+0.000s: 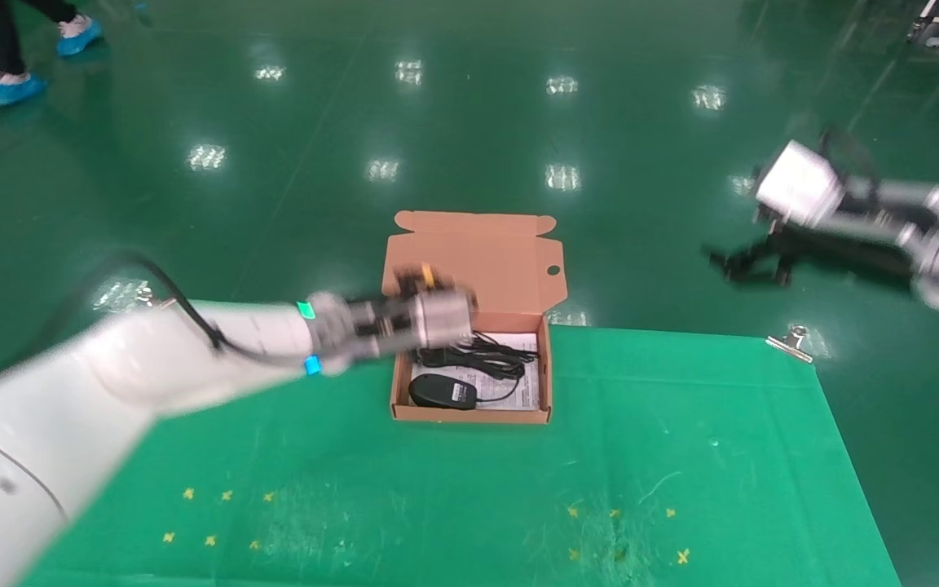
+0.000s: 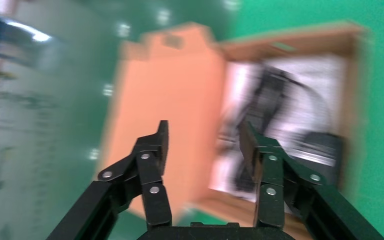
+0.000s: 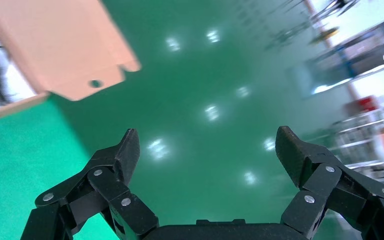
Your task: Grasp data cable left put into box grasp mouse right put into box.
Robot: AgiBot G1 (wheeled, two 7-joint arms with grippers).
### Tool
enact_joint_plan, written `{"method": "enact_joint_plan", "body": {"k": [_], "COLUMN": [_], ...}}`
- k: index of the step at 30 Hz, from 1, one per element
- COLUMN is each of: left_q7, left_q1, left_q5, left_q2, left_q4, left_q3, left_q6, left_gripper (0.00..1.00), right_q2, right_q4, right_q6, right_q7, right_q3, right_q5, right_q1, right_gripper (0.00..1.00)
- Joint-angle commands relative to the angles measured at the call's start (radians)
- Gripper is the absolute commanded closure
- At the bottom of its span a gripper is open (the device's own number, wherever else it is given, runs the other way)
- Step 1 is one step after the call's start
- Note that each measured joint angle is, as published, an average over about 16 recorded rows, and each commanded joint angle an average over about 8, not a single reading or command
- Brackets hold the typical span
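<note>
Both task items already lie in the box point(image 1: 549, 383) on the bench point(image 1: 681, 456): the data cable point(image 1: 478, 352) bundled at the back, the mouse point(image 1: 442, 391) in front (on the leaflet). The left hand point(image 2: 203, 145) moves spread and empty above the box; the right hand point(image 3: 207, 150), spread too, hangs off the bench over the floor, likely clear of the work.

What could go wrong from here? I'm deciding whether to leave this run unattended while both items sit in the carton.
1. The open left gripper is moving well above the box; if it dips, it could snag the data cable and drag it out.
2. The upright lid flap stands below that gripper; a bump could shift the box.
3. The mouse has a cord looping near the wall, which might catch.
</note>
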Motion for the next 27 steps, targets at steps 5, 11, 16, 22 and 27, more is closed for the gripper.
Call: {"method": "enact_joint_plan", "body": {"k": [5,11,16,22,27], "left_q7": [-0.056,-0.094,-0.123,-0.161,-0.193], "left_q1": [-0.088,-0.111,-0.064,0.0,0.053], "left_q5": [-0.034,-0.072,-0.124,-0.194,-0.253], "left_q2": [-0.062,-0.112,-0.156,-0.217,-0.267], "left_q4": [-0.032,-0.06,-0.109,-0.175,-0.23], "left_q3": [-0.045,-0.089,-0.139,-0.205,-0.26], "left_q6": [-0.011,0.008,0.083,0.184,0.268], "left_gripper": [0.0,0.0,0.0,0.0,0.0], "right_q2": [0.014,0.018,0.023,0.029,0.035], "right_q4": [0.023,0.034,0.047,0.065,0.079], "right_q6": [-0.01,-0.042,-0.103,-0.187,-0.256], "right_q7": [-0.006,-0.009,-0.019,-0.033,-0.044], "right_q3": [0.011,0.028,0.073,0.133,0.183], "right_q5": [-0.023,-0.003,0.067,0.162,0.241], "right_q1": [0.054,0.052,0.006,-0.056,-0.107], "right_gripper": [0.0,0.0,0.0,0.0,0.0]}}
